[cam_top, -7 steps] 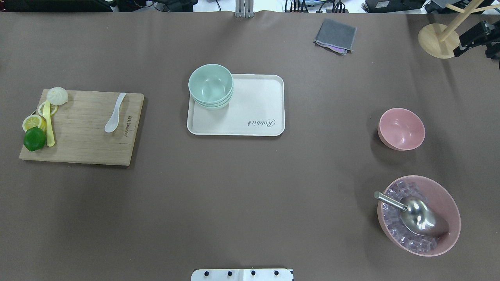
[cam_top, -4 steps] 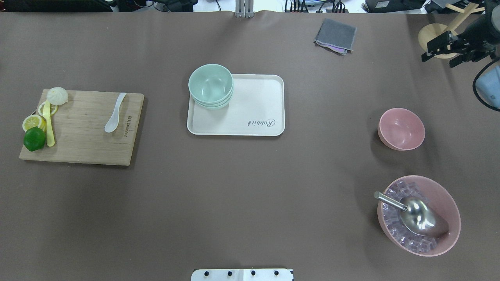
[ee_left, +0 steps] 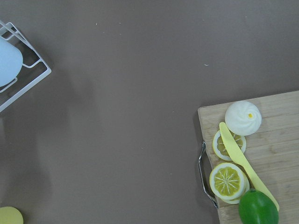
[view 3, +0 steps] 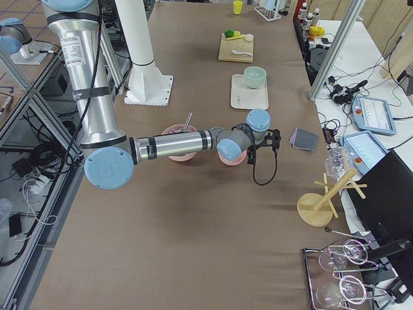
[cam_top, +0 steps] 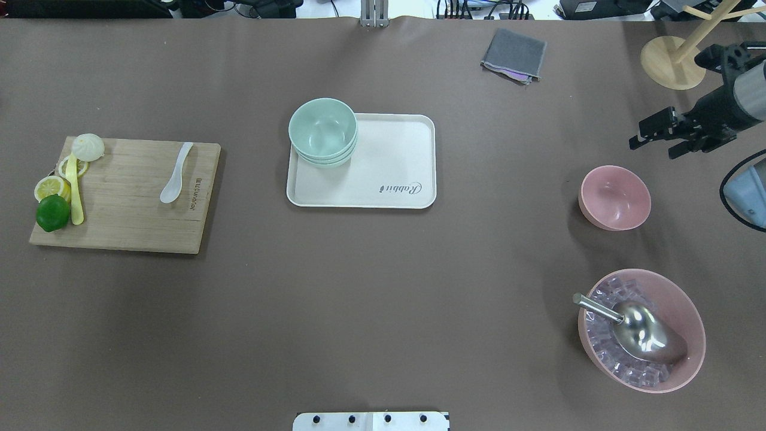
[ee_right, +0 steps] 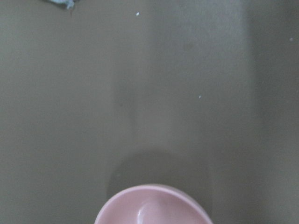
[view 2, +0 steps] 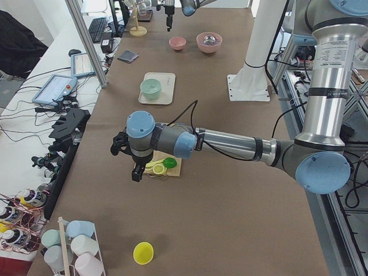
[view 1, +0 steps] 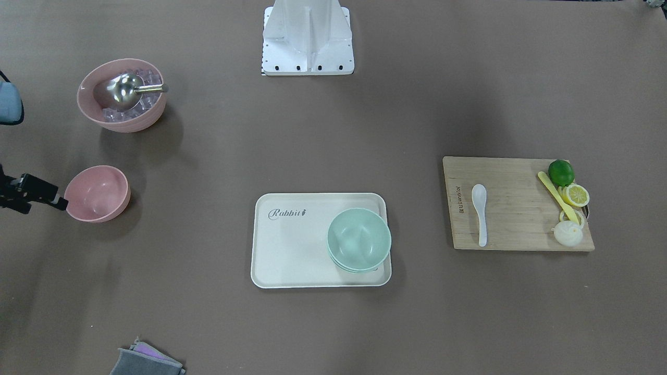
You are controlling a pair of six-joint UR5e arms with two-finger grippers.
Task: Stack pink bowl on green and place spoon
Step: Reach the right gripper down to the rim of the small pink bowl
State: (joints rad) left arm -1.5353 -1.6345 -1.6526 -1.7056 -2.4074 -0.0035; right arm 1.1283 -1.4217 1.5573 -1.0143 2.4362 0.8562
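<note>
the step in hand is the first one: reaching for the pink bowl point(cam_top: 614, 197). it sits upright on the bare table on the right side, well apart from the tray point(cam_top: 389, 161) in the middle. the right gripper point(cam_top: 652, 142) hangs just past the bowl's far right edge and is not touching it. from overhead its fingers seem to stand apart with nothing between them, though they are small and dark in that view. the right wrist camera catches only the bowl's rim at the bottom of its picture, so the gripper is not yet lined up over it.

the green bowl point(cam_top: 323, 127) tops a nested stack on the far left corner of the tray. the spoon point(cam_top: 175, 173) lies on the wooden board point(cam_top: 131, 227) at the left, scoop toward the near side, handle toward the far side. the left gripper point(view 2: 135, 171) hovers beyond the board's left end, over bare table beside the lemon slices. i cannot tell how its fingers stand.

next, the right gripper likely needs to come nearer and lower so one finger goes inside the rim and one outside. the bowl would then travel left to the stack. the bigger pink bowl of ice point(cam_top: 691, 311) nearer on the right is best kept clear of.
</note>
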